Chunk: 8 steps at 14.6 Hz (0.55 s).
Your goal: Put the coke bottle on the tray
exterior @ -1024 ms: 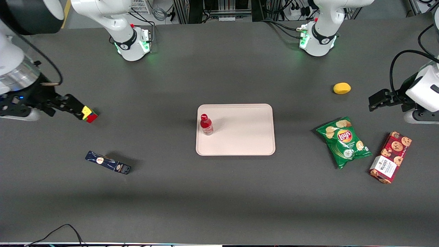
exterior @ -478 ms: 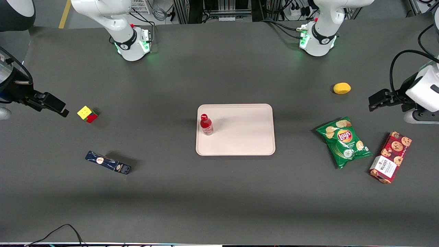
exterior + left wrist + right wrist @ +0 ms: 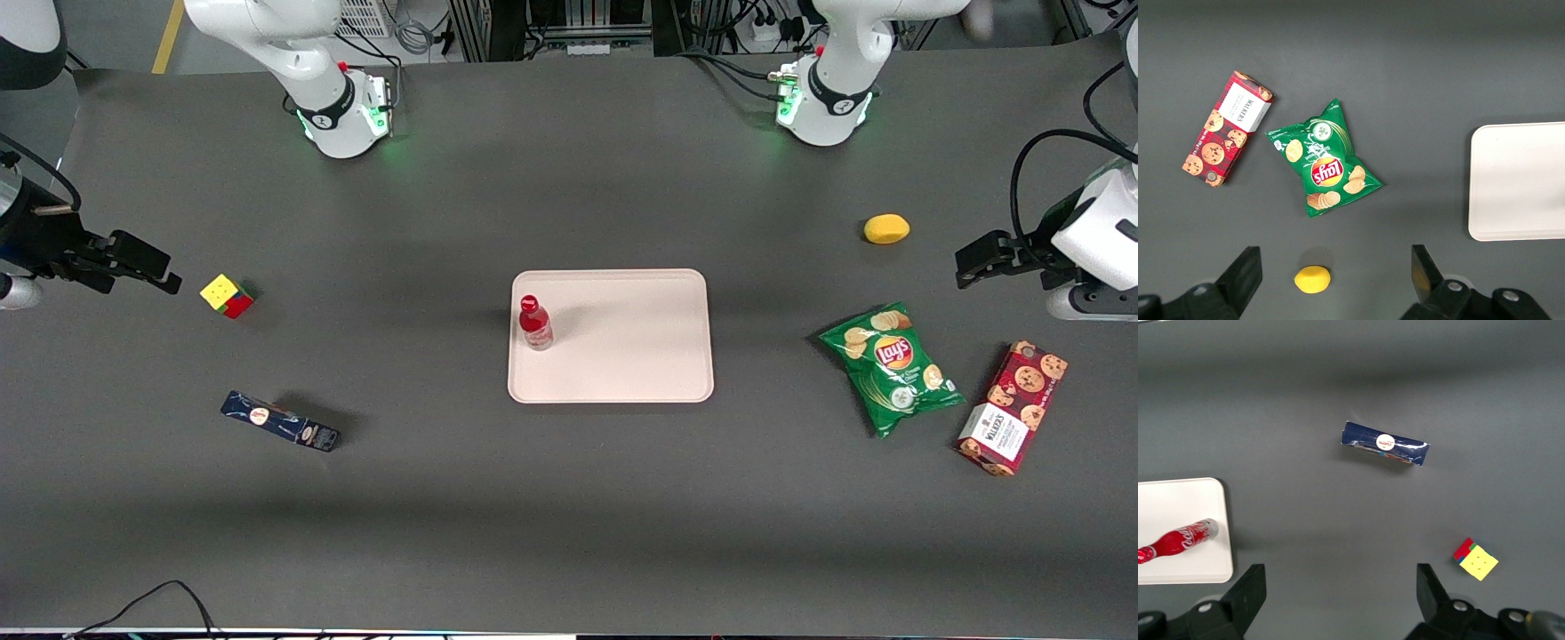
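Note:
The coke bottle (image 3: 534, 324), small and red with a red cap, stands upright on the pale pink tray (image 3: 622, 347), close to the rim that faces the working arm's end of the table. The right wrist view shows the coke bottle (image 3: 1175, 542) near the middle of one side of the tray (image 3: 1178, 500). My right gripper (image 3: 158, 269) hovers well away from the tray, at the working arm's end of the table, beside a colour cube. In its own wrist view the gripper (image 3: 1340, 580) is open, with only bare table between its fingers.
A colour cube (image 3: 227, 295) lies near the gripper, and a dark blue oblong box (image 3: 280, 421) lies nearer the front camera. Toward the parked arm's end are a green chips bag (image 3: 892, 366), a red cookie box (image 3: 1012, 408) and a yellow lemon (image 3: 886, 228).
My right gripper has drawn back from the colour cube toward the working arm's end of the table. The cube, bottle and tray have not moved.

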Available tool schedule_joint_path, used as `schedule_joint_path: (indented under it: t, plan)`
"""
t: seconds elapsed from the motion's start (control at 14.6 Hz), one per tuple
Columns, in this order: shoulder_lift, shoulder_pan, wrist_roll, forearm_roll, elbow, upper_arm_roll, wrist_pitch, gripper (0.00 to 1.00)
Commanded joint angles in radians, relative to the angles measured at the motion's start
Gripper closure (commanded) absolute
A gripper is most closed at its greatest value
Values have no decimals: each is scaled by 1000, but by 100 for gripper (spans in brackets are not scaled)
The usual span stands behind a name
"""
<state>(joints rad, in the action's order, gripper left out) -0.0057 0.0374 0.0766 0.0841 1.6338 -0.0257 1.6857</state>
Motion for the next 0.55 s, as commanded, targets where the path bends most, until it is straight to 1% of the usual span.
schedule_joint_path:
  t: [0.0, 0.48]
  plan:
    - [16, -1, -29, -78, -17, 1, -12, 0]
    - [18, 4, -27, -83, -15, 3, -29, 0]
